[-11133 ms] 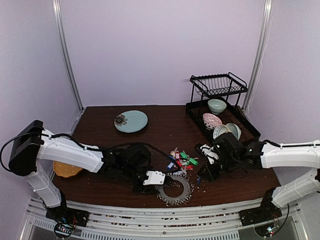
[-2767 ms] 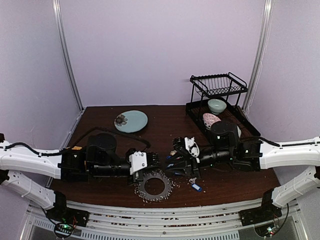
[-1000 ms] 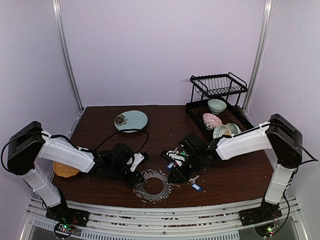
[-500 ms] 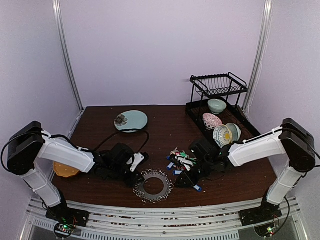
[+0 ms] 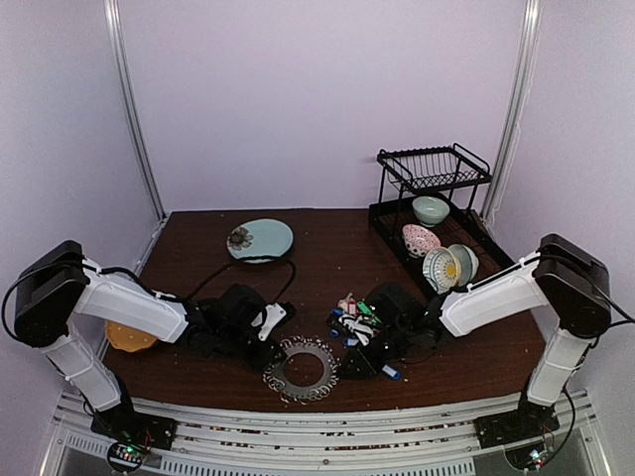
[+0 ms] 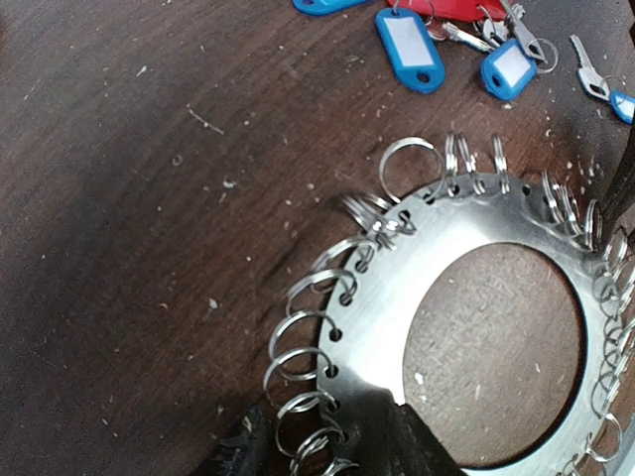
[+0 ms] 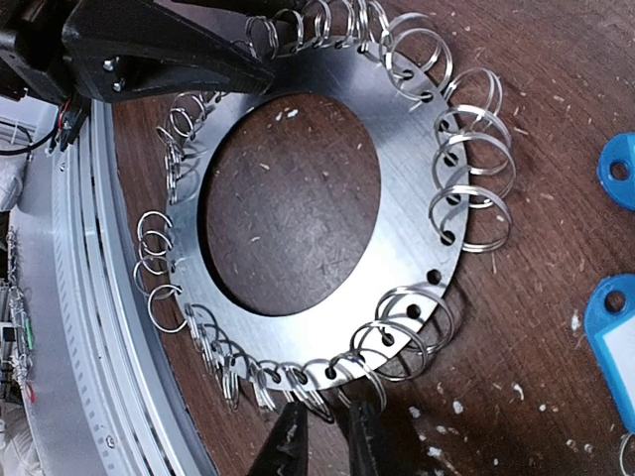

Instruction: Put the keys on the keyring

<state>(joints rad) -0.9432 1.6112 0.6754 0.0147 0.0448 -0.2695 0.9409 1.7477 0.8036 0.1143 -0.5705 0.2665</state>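
Top view: the right gripper has shifted left to the 3 o'clock edge of the flat silver metal keyring. The left gripper is unmoved at 9 o'clock. The silver keys with coloured plastic tags lie loose at 1 o'clock.
Left wrist: the left gripper pinches the keyring rim.
Right wrist: the right gripper fingers are nearly together around a rim loop of the keyring; whether they grip it cannot be told.

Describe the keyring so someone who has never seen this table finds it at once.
On the dark wooden table, look near the middle of the front edge. The keyring lies flat there: a shiny metal disc with a wide hole, fringed with wire loops, unlike the colour-tagged keys heaped just behind it.
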